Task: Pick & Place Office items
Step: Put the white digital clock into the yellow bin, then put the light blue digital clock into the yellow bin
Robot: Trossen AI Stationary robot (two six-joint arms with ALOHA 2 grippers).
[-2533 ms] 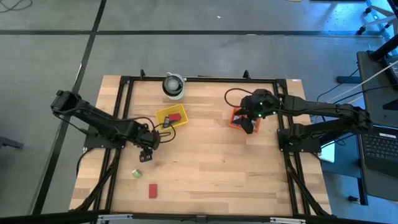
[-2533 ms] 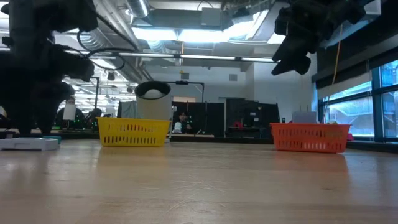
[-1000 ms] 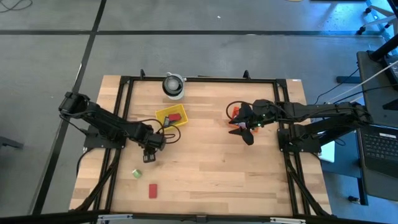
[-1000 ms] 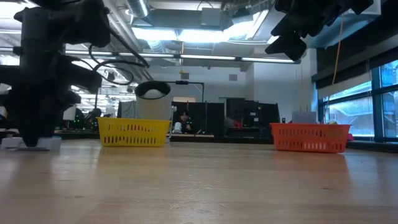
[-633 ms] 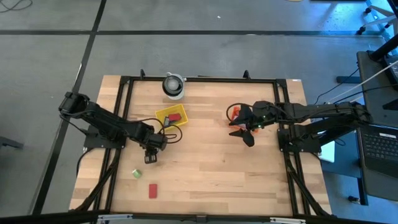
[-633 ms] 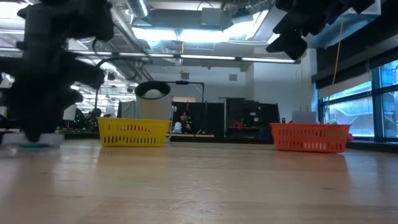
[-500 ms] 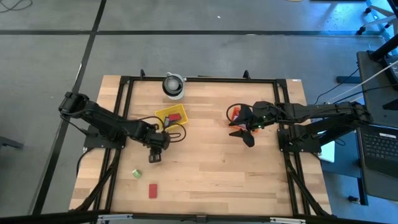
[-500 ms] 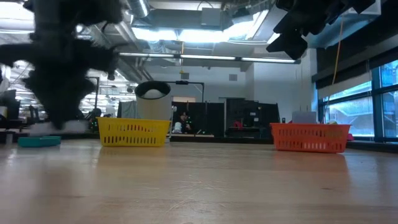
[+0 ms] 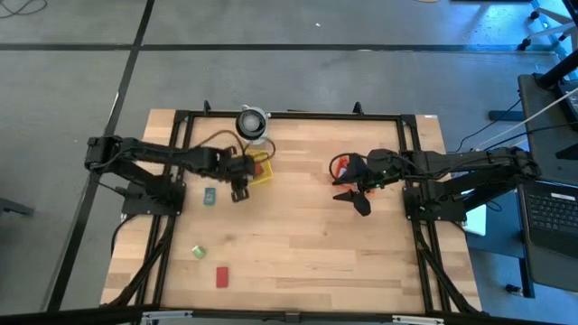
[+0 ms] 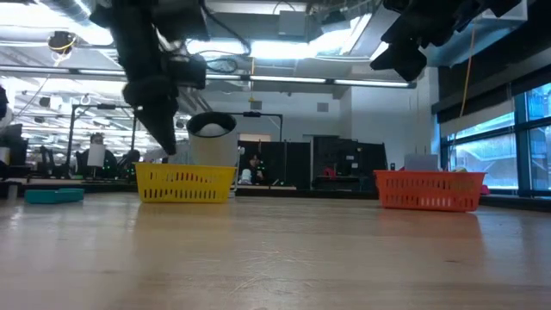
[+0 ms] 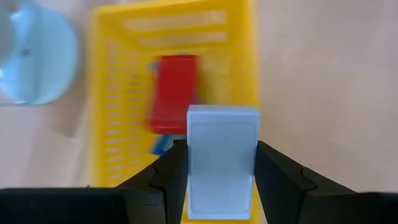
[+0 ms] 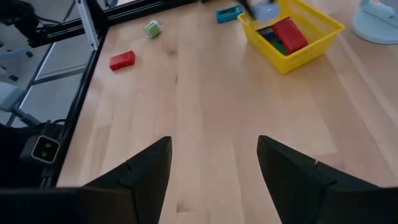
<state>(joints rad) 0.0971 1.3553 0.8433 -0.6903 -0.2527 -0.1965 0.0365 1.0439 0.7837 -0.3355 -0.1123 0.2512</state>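
The left gripper's (image 11: 222,163) fingers (image 11: 168,177) were clamped on a pale lavender block (image 11: 222,160), one finger pressed against each long side, and hung above the near edge of the yellow basket (image 11: 112,93). A red block (image 11: 173,92) lay inside that basket with a blue piece (image 11: 160,144) partly under it. In the high view the left gripper (image 9: 239,188) sat just beside the yellow basket (image 9: 262,169), near a round white object (image 9: 253,123) at the far edge of the surface (image 9: 307,244). A teal block (image 9: 209,196) lay on the surface close to the left arm, with a green block (image 9: 197,252) and another red block (image 9: 221,274) well apart toward the near edge. The right gripper (image 12: 211,165) held its fingers (image 12: 146,174) wide apart, gripping nothing, raised above the surface beside the orange basket (image 9: 339,165).
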